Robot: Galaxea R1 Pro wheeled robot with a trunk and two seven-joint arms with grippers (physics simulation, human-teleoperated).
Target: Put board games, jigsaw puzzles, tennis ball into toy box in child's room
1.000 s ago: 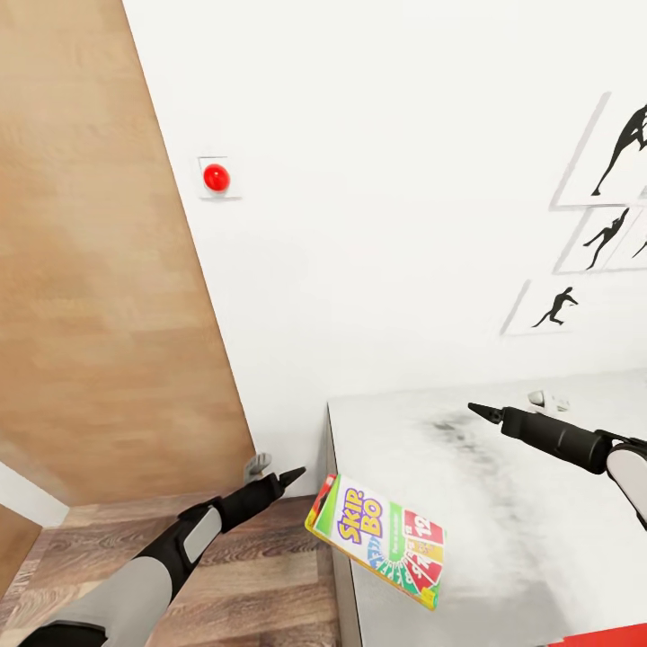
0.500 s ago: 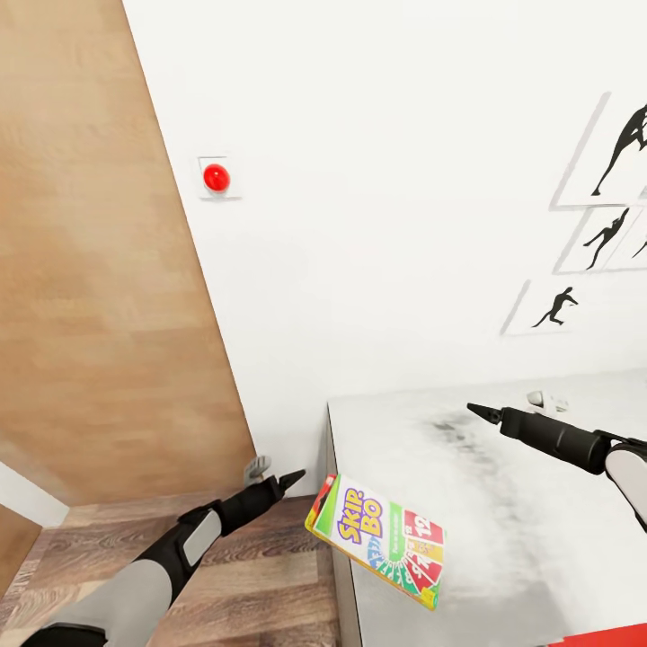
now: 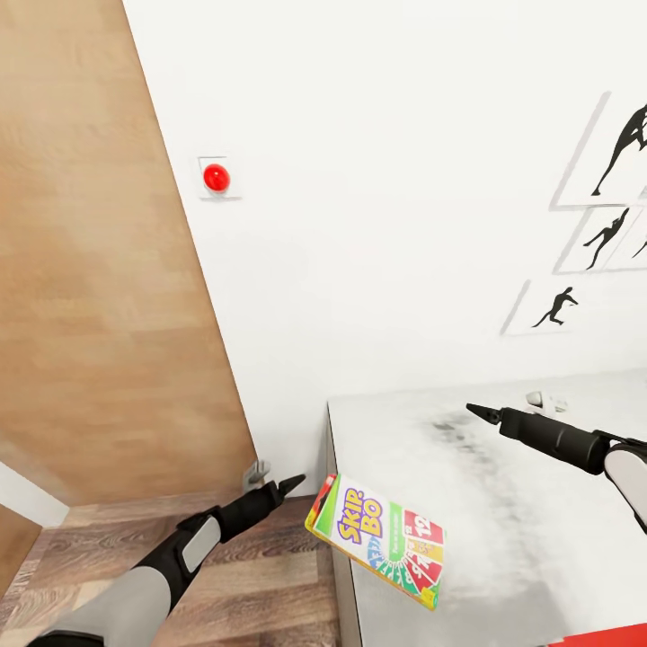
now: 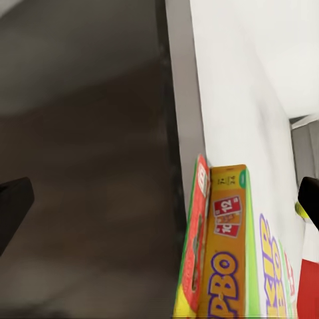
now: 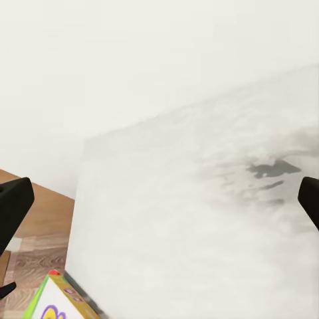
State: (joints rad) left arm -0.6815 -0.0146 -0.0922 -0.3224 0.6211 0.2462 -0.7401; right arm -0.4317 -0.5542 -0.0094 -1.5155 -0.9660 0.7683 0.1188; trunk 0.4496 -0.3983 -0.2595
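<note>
A colourful Skip-Bo board game box (image 3: 382,539) lies on the left edge of the white table (image 3: 503,503), overhanging it. My left gripper (image 3: 295,483) hovers over the wooden floor just left of the box, a short gap away. In the left wrist view the box (image 4: 226,266) is ahead, with the two dark fingers (image 4: 13,206) far apart, so this gripper is open. My right gripper (image 3: 474,411) floats above the table, beyond the box, open and empty. A corner of the box (image 5: 50,302) appears in the right wrist view.
A wooden door (image 3: 90,270) stands at the left. The white wall carries a red button (image 3: 216,177) and silhouette pictures (image 3: 611,180). A red edge (image 3: 602,640) shows bottom right.
My left arm has sunk slightly, its gripper a little lower beside the table's edge. The right gripper and the box have stayed put.
</note>
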